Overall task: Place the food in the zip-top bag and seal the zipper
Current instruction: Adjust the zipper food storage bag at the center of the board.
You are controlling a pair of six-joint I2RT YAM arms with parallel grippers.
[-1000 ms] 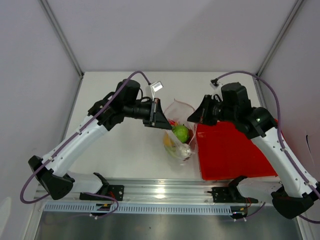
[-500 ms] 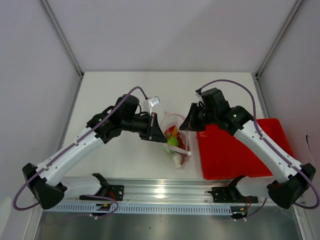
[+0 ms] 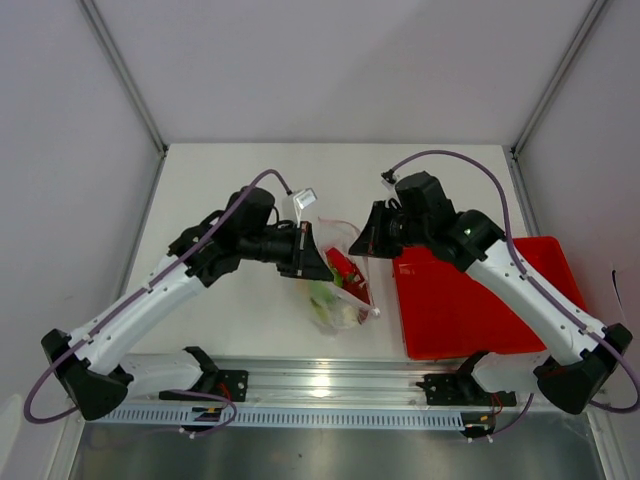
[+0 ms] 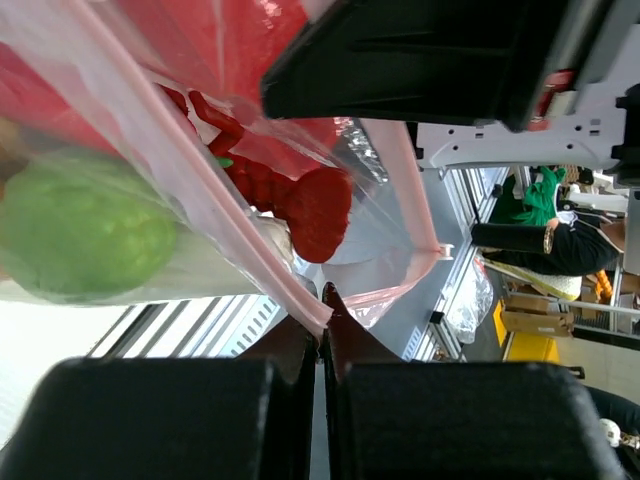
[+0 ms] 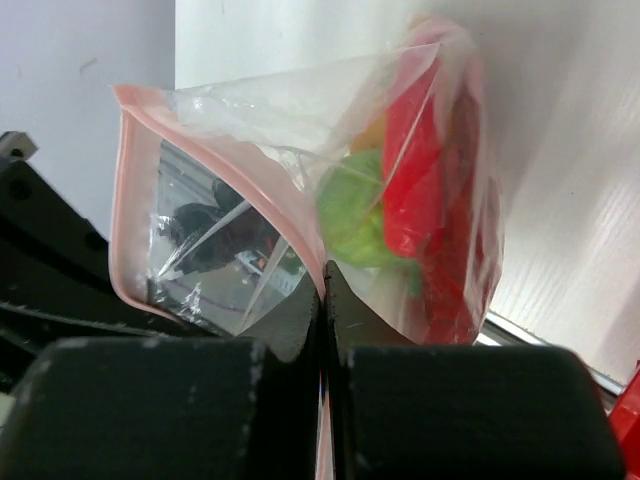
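Both are clenched: our left gripper (image 4: 322, 300) and right gripper (image 5: 322, 275) each pinch the zipper (image 5: 230, 190). We've swung the bag (image 3: 338, 295) leftward over the tabletop (image 3: 240, 190), the food (image 4: 80, 225) settling inside. The mouth still gapes, so sealing remains.

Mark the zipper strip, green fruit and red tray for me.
zipper strip (image 5: 122, 200), right wrist view, left run of the pink band.
green fruit (image 4: 80, 232), left wrist view, its middle.
red tray (image 3: 470, 300), top view, bare floor.

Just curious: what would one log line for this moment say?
left gripper, right gripper: shut on pink-red zipper strip | clear plastic bag: food inside, mouth open
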